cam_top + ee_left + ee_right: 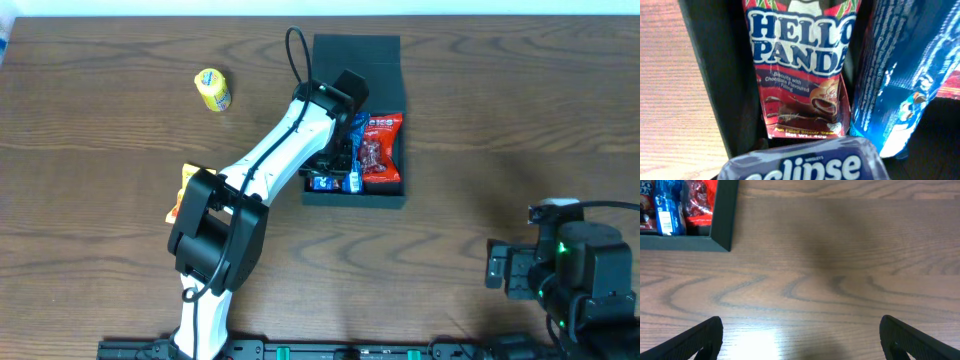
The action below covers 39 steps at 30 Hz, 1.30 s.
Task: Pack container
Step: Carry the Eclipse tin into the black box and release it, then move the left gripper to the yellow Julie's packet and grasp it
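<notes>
Eclipse pack (805, 162), lower part cut off.

Looks like a robotics lab: arm (275, 150) mounted at wood-grain table (500, 120).

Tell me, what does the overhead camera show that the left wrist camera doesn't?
Only overhead: a yellow packet, an orange packet half under the left arm, and the right arm off to one side. Only left wrist: readable print on the Hello Panda packet and the Eclipse pack. Both: the container and the blue packet inside it.
</notes>
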Tool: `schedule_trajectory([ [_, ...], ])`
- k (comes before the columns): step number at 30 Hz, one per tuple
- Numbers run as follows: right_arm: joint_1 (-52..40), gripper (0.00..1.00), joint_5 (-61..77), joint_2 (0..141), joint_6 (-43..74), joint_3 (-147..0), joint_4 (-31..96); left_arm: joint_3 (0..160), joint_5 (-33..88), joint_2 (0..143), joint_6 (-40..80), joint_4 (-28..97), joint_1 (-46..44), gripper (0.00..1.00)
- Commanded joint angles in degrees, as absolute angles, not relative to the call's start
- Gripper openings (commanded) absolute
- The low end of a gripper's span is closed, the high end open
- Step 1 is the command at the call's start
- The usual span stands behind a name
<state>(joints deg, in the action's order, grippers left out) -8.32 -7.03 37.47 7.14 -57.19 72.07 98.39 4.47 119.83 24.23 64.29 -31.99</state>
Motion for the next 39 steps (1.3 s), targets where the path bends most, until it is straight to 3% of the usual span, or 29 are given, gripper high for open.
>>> schedule_trajectory([
  [1,-7.75,0.99,-6.85,37.39,6.57,-57.25,72.03,99.98,3.79,120.66,24.88,64.23,-31.88,0.52],
  [5,-7.75,0.99,-6.85,37.39,6.57,-57.25,72.03,99.98,2.07,120.66,24.88,64.16,-31.9,0.7],
  [9,-7.75,0.99,-6.85,37.39,6.57,-57.25,72.03,99.98,1.06,120.66,24.88,64.18,-31.9,0.76],
  [14,-7.75,0.99,-6.85,37.39,6.57,-57.25,72.03,100.14,1.08,120.31,24.91,64.2,-31.92,0.98],
  [23,-7.75,0.99,-6.85,37.39,6.57,-57.25,72.03,103.02,-0.05,112.71,24.86,63.79,-33.58,0.96],
  [33,-7.75,0.99,-6.83,37.39,6.57,-57.25,72.03,102.19,-15.73,97.3,24.38,69.38,-34.52,0.96],
  [39,-7.75,0.99,-6.85,37.39,6.57,-57.25,72.03,92.27,-22.22,87.31,24.43,68.23,-34.41,0.96],
])
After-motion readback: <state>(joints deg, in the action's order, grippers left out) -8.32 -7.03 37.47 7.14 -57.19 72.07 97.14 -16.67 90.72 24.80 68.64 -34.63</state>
